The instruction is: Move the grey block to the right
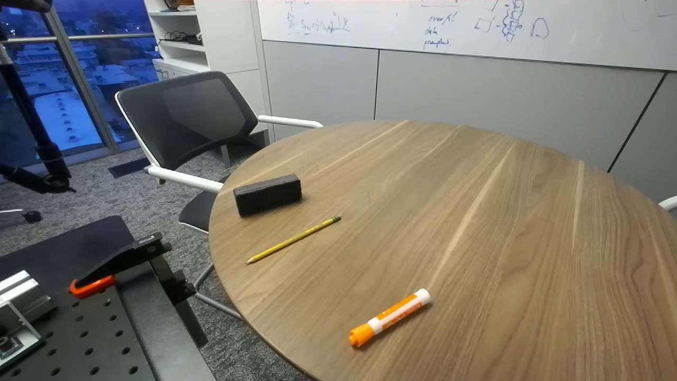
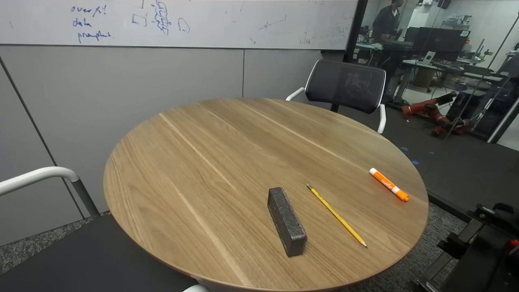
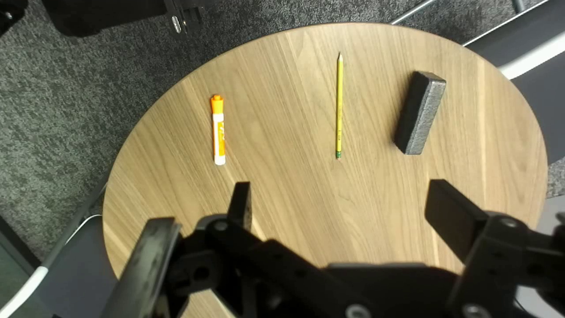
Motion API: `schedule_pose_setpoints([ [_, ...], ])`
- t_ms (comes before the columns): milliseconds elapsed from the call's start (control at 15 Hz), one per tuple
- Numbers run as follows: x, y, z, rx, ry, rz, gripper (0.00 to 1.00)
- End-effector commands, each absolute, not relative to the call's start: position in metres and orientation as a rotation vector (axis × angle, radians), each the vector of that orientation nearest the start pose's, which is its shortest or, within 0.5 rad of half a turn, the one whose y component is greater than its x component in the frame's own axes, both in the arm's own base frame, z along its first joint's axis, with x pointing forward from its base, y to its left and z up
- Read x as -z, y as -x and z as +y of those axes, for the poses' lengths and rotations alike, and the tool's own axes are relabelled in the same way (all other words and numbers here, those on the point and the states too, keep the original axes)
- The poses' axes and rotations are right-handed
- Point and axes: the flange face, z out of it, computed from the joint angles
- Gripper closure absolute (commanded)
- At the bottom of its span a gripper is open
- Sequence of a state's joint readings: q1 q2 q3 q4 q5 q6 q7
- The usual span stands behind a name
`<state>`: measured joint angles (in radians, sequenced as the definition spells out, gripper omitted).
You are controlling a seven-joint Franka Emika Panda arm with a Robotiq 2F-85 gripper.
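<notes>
The grey block (image 1: 268,195) is a dark, nearly black, matte rectangular block. It lies on the round wooden table (image 1: 423,211), close to the table's edge in an exterior view. It also shows in an exterior view (image 2: 286,221), just beside the yellow pencil, and at the upper right in the wrist view (image 3: 420,113). My gripper (image 3: 339,194) is wide open in the wrist view, with nothing between its fingers. It hangs above the table, apart from the block, which appears beyond the right finger. The gripper is out of view in both exterior views.
A yellow pencil (image 1: 294,240) lies beside the block, and an orange-and-white marker (image 1: 390,318) lies farther off. Chairs stand close to the table edge, one near the block (image 1: 185,116). A black perforated bench (image 1: 100,328) with a clamp stands beside the table.
</notes>
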<state>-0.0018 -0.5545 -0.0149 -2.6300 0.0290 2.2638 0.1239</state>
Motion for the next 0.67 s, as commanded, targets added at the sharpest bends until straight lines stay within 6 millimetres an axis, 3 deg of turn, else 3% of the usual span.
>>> schedule_pose_setpoints([
  [0,-0.444,-0.386,-0.006,0.287,3.077,0.24,0.0],
  [133,-0.444,-0.386,-0.006,0.287,3.077,0.24,0.0],
  [267,-0.431,-0.398,-0.001,0.259,3.079,0.256,0.0],
  [400,-0.412,-0.407,0.008,0.204,3.09,0.225,0.0],
  [600,-0.368,-0.418,0.044,0.136,3.111,0.18,0.0],
])
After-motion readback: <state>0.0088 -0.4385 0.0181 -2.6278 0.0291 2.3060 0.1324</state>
